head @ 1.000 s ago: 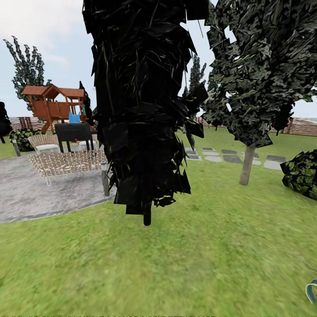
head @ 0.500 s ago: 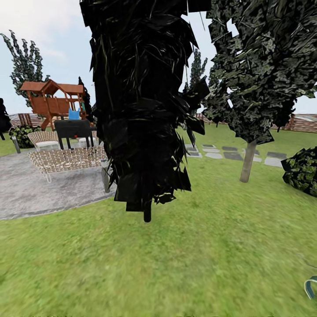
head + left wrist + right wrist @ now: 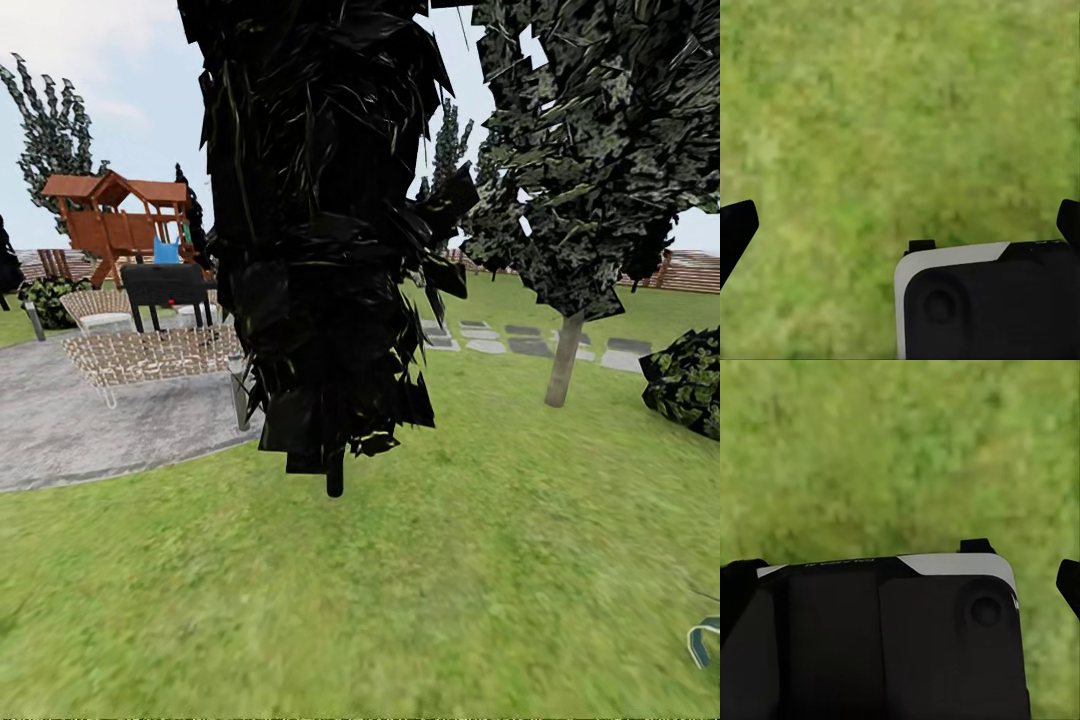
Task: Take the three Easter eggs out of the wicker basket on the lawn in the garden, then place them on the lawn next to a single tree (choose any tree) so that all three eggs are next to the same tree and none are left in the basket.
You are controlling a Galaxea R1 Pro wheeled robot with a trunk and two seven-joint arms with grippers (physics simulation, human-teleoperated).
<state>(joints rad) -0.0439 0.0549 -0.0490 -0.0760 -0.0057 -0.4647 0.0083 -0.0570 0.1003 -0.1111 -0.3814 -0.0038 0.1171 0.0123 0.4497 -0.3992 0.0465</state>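
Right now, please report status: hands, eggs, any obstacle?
Both hands open, empty, over lawn. Eggs, basket not sighted. Dark cone-shaped tree close ahead, blocking. Grey-trunk tree ahead to the right.

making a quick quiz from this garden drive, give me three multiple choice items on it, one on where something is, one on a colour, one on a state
1. Where is the grey-trunked tree in the head view?
A. right of the dark cone tree
B. on the paving
C. behind the playset

2. What colour is the playset?
A. white
B. reddish brown
C. blue

3. How does the left gripper stand?
A. shut on an egg
B. shut, empty
C. open over bare lawn

Answers: 1 A, its trunk rises from grass to the right of the cone tree. 2 B, roof and frame are reddish brown. 3 C, the left wrist view has the fingertips far apart with only grass between.
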